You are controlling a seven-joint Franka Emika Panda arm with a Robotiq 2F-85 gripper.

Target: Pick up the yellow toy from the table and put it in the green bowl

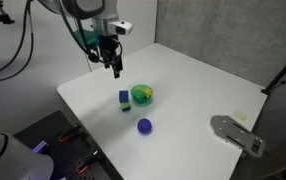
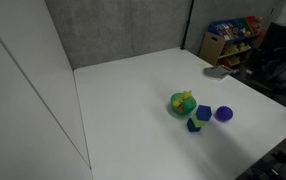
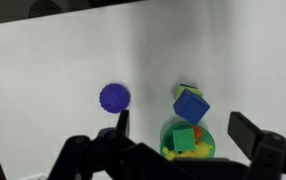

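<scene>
Inside the small round green bowl (image 1: pixel 137 102) we see the tiny yellow toy (image 1: pixel 148 95), so the drop looks done. Above that bowl our pincer (image 1: pixel 114 70) hangs wide, empty.

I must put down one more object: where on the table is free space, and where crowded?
Bare: the wide table stretch from the green bowl toward the grey wall, and the strip between the purple ball and the grey object at the edge. Crowded: around the bowl, with blue block and ball close by.
</scene>
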